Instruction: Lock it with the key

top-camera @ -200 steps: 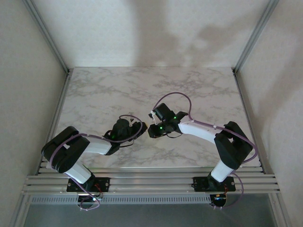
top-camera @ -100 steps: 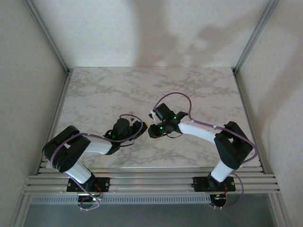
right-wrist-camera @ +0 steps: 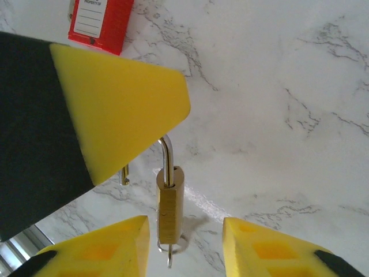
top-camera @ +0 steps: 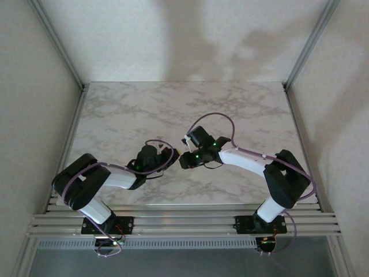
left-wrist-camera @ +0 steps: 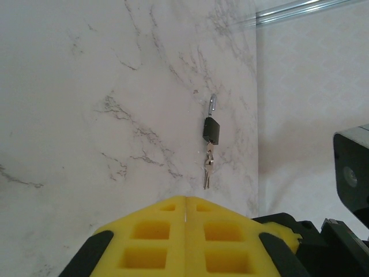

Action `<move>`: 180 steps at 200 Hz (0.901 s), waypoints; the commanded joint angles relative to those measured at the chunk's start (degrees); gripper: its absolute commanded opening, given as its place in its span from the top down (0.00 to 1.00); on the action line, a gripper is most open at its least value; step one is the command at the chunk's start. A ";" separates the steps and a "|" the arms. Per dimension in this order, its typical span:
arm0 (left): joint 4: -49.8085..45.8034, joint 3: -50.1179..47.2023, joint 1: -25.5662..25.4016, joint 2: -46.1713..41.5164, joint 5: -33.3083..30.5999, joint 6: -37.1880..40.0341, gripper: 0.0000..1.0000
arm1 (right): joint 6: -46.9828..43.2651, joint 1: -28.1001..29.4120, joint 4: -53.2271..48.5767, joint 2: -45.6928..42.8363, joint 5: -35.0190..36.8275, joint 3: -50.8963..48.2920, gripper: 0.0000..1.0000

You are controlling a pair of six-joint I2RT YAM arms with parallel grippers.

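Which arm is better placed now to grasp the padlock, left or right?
Left. The right gripper is open, with the brass padlock between its fingers. The left gripper is shut on the padlock's shackle and already holds it.

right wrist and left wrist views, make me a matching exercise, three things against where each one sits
Things:
1 brass padlock
2 red tag
3 black padlock

Places:
A lying on the marble table in the left wrist view, keys at its near end
B between the open fingers of the right gripper
C top left corner of the right wrist view

Pairs: 1-B, 2-C, 3-A
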 commanded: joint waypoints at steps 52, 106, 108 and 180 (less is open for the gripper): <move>2.65 -0.84 -0.32 -0.08 -0.43 -1.35 1.00 | -0.44 0.01 1.07 -2.14 -1.40 -1.17 0.57; 5.34 -1.44 -0.38 -0.14 1.26 -3.27 1.00 | -0.04 0.52 1.70 -0.69 -2.03 -0.73 0.62; 5.48 -1.46 -0.37 -0.18 1.36 -3.35 1.00 | 0.01 0.59 1.71 -0.69 -1.99 -0.73 0.62; 5.96 -2.08 -0.37 -1.91 2.14 -4.26 1.00 | 0.03 0.69 1.71 0.19 -2.12 -0.62 0.70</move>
